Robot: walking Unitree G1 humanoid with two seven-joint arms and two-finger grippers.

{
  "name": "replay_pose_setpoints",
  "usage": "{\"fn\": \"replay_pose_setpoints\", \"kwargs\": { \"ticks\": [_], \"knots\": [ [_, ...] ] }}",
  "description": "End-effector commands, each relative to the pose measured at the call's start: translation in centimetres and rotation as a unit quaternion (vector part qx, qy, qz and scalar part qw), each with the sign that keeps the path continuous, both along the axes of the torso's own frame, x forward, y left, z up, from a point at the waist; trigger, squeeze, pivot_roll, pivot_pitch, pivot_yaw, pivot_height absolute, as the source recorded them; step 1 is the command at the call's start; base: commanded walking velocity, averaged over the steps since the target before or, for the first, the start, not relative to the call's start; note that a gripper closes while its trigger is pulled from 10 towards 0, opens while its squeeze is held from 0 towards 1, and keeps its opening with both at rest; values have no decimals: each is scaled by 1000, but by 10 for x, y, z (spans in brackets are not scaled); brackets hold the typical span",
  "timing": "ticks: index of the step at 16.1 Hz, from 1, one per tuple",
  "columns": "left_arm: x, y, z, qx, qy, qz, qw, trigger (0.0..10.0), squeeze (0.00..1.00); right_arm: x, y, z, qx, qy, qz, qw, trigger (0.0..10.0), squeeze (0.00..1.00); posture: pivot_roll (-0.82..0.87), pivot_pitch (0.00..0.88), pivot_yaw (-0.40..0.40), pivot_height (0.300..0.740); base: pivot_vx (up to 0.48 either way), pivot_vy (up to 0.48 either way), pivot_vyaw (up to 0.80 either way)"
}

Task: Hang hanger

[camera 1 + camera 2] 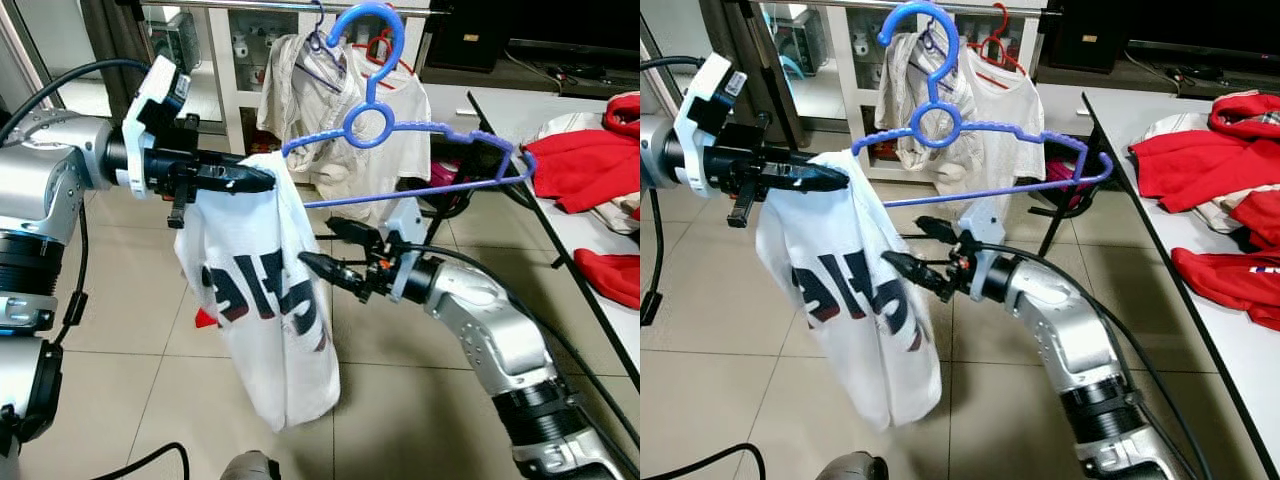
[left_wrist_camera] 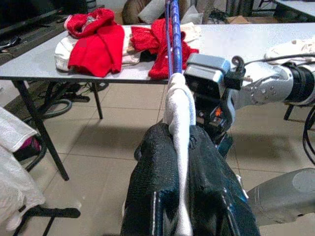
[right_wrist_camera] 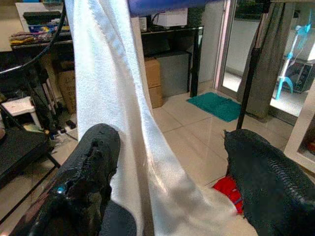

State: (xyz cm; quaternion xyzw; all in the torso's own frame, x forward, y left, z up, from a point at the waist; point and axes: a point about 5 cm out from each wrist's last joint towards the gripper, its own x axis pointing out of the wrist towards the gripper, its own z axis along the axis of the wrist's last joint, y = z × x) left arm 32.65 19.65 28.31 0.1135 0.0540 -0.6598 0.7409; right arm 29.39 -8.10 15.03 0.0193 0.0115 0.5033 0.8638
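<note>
— Blue plastic hanger, upper centre of the head view, level with a white printed shirt draped off its left end. Who holds it?

— Left gripper, fingers clamped on hanger and cloth together; that pinch, I judge, keeps the shirt from sliding off.

— And the right gripper?

— Centre frame, fingers spread either side of the hanging cloth, gripping nothing.

— Destination?

— Rail along the top edge, with hung garments; hook not yet on it.
</note>
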Motion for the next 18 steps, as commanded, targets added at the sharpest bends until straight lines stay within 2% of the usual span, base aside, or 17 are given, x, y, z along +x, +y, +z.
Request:
{"fn": "replay_pose_setpoints", "kwargs": {
  "ticks": [1, 2, 4, 6, 10, 14, 18],
  "knots": [
    [-2, -1, 8, -7, -17, -6, 1000, 0, 0, 1, 4, 5, 8, -11, 5, 1000, 10000, 0, 56, 3, 16, 740, 0, 0, 0],
    [-2, 0, 8, -7, -18, -5, 1000, 0, 0, 0, 7, 6, 14, -11, 12, 1000, 10000, 0, 56, 3, 16, 740, 0, 0, 0],
    [1, 0, 8, -5, -24, 7, 1000, 0, 0, -11, 15, 10, 32, -11, 64, 997, 10000, 0, 57, 4, 16, 740, 0, 0, 0],
    [1, 0, 9, -7, -27, 10, 1000, 0, 0, -19, 17, 8, 31, -7, 92, 995, 10000, 0, 57, 4, 17, 740, 0, 0, 0],
    [3, 0, 10, -8, -30, 14, 999, 0, 0, -23, 18, 6, 30, -3, 110, 994, 10000, 0, 58, 5, 17, 740, 0, 0, 0],
    [3, -2, 11, -10, -32, 14, 999, 0, 0, -26, 29, 3, 31, 2, 117, 993, 10000, 0, 58, 10, 20, 740, 0, 0, 0],
    [4, -3, 13, -14, -36, 13, 999, 0, 0, -22, 43, -2, 28, 10, 116, 993, 10000, 0, 58, 11, 20, 740, 0, 0, 0]
  ]
}}
